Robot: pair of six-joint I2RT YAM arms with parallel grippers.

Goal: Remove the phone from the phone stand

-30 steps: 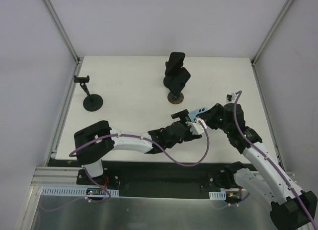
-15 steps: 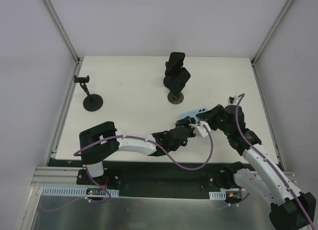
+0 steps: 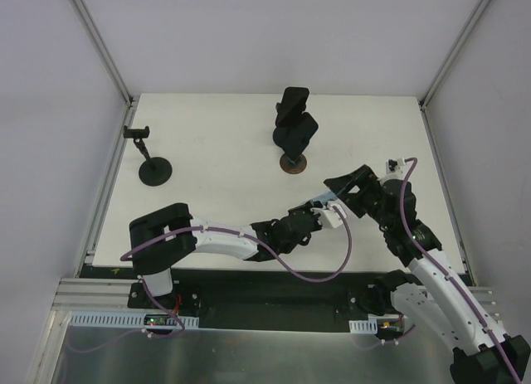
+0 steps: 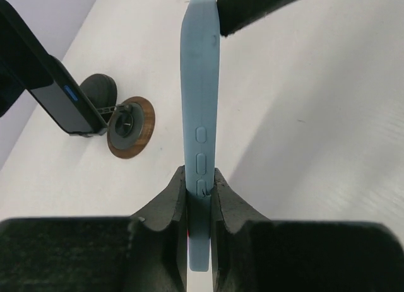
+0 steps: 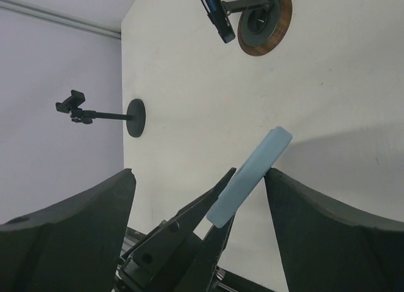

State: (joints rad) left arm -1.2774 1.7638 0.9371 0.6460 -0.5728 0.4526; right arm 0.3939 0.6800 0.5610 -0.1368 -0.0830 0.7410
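Observation:
A phone in a light-blue case point(image 4: 201, 84) stands on edge between the fingers of my left gripper point(image 4: 200, 178), which is shut on its lower end. In the top view the phone point(image 3: 319, 203) hangs low over the table's right front, mostly hidden by both grippers. My right gripper point(image 5: 199, 172) stands open, its wide jaws either side of the phone point(image 5: 249, 178), one finger close beside it. An empty black phone stand point(image 3: 149, 156) stands at the table's left. A wooden-based stand point(image 3: 293, 160) at the middle back carries a black phone point(image 3: 292, 109).
The wooden-based stand point(image 4: 130, 126) and its black phone point(image 4: 53, 93) lie just beyond and left of the held phone. A small black camera point(image 3: 383, 162) sits on my right arm. White walls and metal rails close the table on three sides.
My right gripper has opened and let go of the blue phone. My left gripper has shut on the phone's lower end, so the phone has passed from right to left.

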